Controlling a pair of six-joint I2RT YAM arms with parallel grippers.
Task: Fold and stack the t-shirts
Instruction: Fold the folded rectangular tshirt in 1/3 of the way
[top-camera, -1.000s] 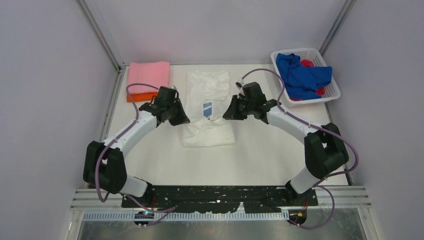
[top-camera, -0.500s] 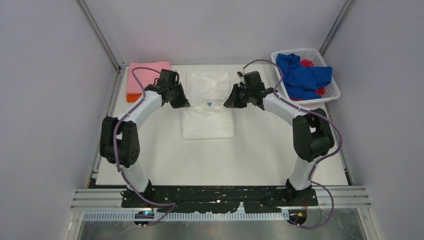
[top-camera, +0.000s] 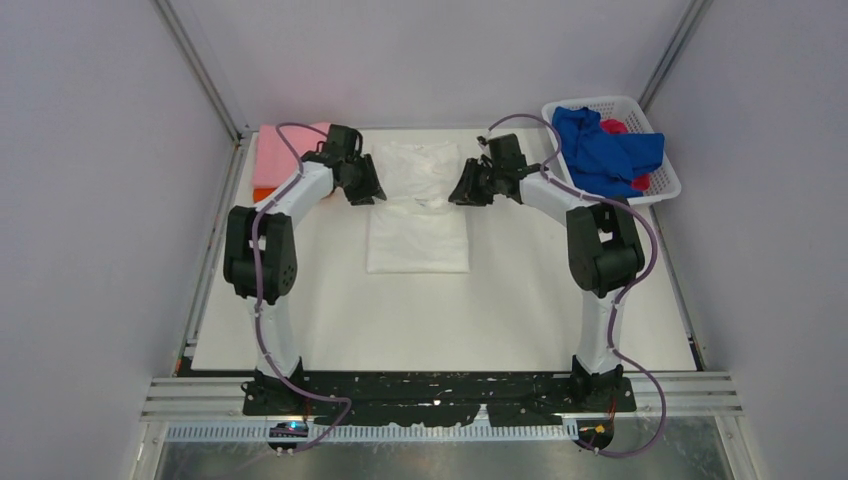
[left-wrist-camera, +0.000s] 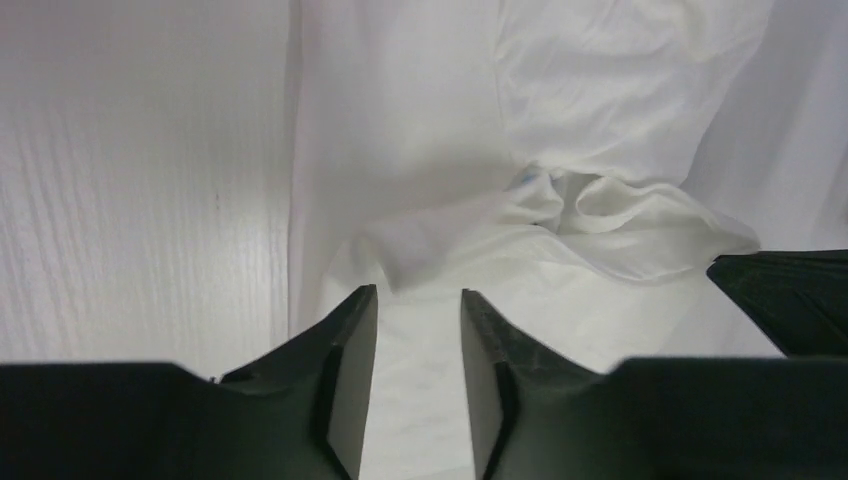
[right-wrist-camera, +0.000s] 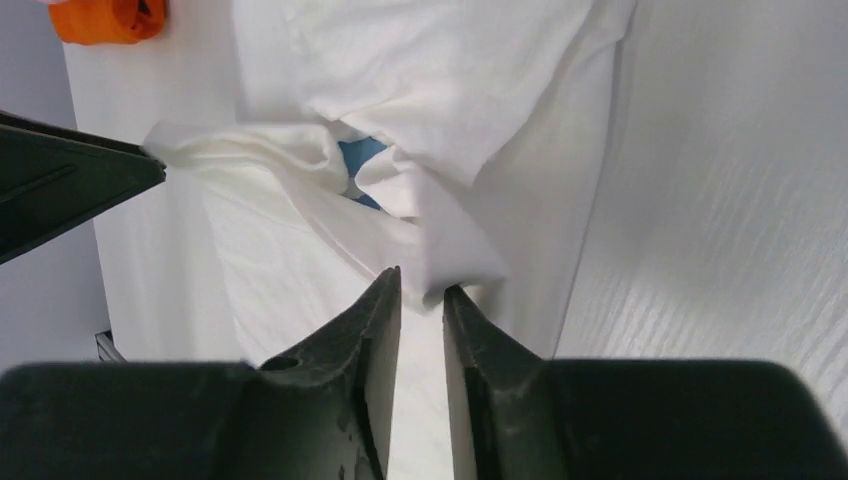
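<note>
The white t-shirt (top-camera: 417, 240) lies on the table's middle, its near part flat and its lower edge carried back toward the collar. My left gripper (top-camera: 370, 195) is opening to let go of one corner of that edge, as the left wrist view (left-wrist-camera: 418, 292) shows. My right gripper (top-camera: 458, 195) is opening to let go of the other corner (right-wrist-camera: 422, 280). The cloth (left-wrist-camera: 620, 220) bunches between them, and a bit of blue print (right-wrist-camera: 360, 152) peeks out. A folded pink shirt (top-camera: 268, 160) lies on an orange one (top-camera: 260, 196) at the far left. The blue shirt (top-camera: 600, 150) and the red one (top-camera: 615, 126) are crumpled in the basket.
The white lattice basket (top-camera: 665, 185) stands at the far right corner. Grey enclosure walls and metal frame posts (top-camera: 205, 80) close in the table. The orange shirt's edge also shows in the right wrist view (right-wrist-camera: 105, 20).
Both grippers have moved away from me toward the collar, carrying the shirt's lower edge over its chest. The blue print is now almost covered, and the arms are stretched out further.
</note>
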